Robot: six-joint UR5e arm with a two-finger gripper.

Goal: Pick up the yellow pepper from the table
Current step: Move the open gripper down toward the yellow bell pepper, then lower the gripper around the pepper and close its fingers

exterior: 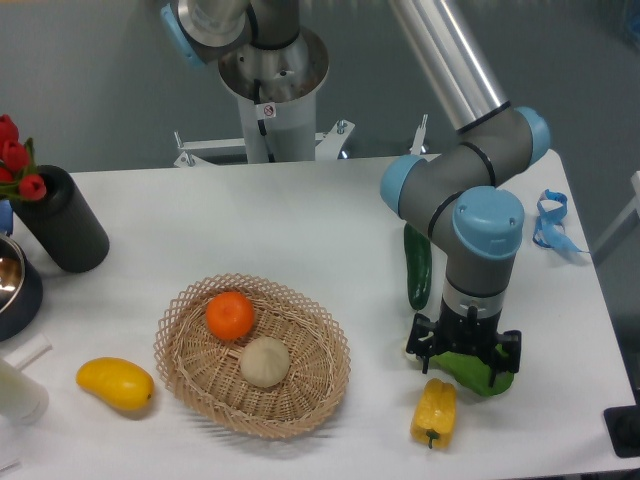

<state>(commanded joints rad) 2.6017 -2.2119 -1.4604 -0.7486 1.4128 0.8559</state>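
- Your gripper (pixel 465 366) points down at a slight tilt with its two dark fingers spread apart; nothing sits between them.
- The fingers (pixel 421 352) straddle the leafy green vegetable (pixel 470 368), which lies on the table directly under the tool and is mostly hidden by it.
- The yellow pepper (pixel 434 411) lies just in front of and slightly left of the gripper, flat on the table (pixel 300 220), its dark stem end toward the near edge. You can see it is free of the fingers; it sits very close to the green vegetable, and whether the two touch cannot be told.
- The cucumber (pixel 418 265) lies behind the gripper, lengthwise front to back, beside the arm's wrist joints.
- Looking left, you find a woven basket (pixel 190 375) holding an orange (pixel 230 315) and a pale round bun-like item (pixel 264 361), the two just beside each other.
- A smooth yellow mango-like fruit (pixel 115 384) rests on the table left of the basket, well apart from the pepper.
- At the far left edge stands a tilted black cylinder (pixel 62 221) with red tulips (pixel 15 160) beside it, and part of a dark bowl (pixel 15 285) below them.
- Near the right rear corner lies a blue strap (pixel 551 222).
- The robot's base pedestal (pixel 272 90) stands behind the table's rear edge.
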